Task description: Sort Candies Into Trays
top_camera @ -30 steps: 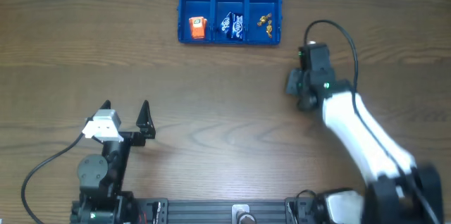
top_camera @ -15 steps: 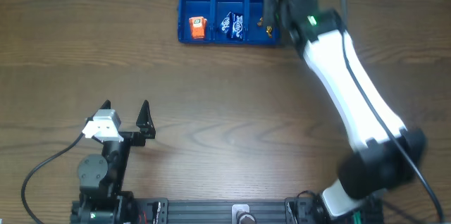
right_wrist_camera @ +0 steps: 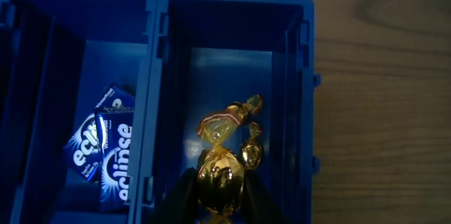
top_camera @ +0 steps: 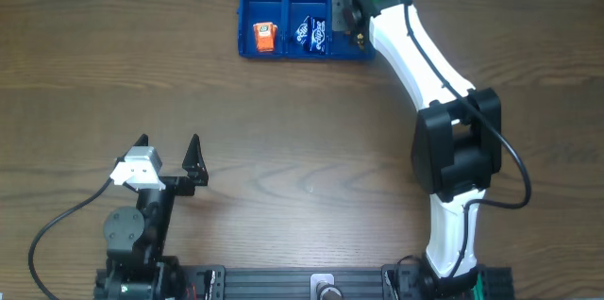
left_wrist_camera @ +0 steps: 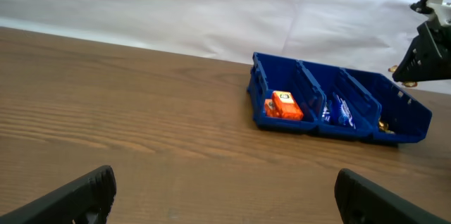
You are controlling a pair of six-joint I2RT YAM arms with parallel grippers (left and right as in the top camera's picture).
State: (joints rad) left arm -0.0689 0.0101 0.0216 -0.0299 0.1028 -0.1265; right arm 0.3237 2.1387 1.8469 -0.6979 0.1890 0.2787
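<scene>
The blue three-compartment tray point(top_camera: 243, 17) stands at the table's far middle. Its left bin holds an orange candy point(top_camera: 264, 38), its middle bin blue gum packs point(top_camera: 310, 34). My right gripper point(top_camera: 349, 8) hangs over the right bin point(right_wrist_camera: 282, 76), shut on a gold-wrapped candy point(right_wrist_camera: 220, 171). Below it lie two more gold candies point(right_wrist_camera: 229, 120), and the gum packs point(right_wrist_camera: 106, 146) show in the neighbouring bin. My left gripper point(top_camera: 168, 144) stands open and empty near the front left, far from the tray point(left_wrist_camera: 282, 122).
Bare wood table point(top_camera: 302, 130) lies between the tray and the arm bases. White paper point(left_wrist_camera: 211, 5) backs the table's far edge. The right arm point(top_camera: 415, 50) stretches along the tray's right side.
My right arm swung from the table right of the tray up and left until its gripper came over the right bin. The left arm stayed still.
</scene>
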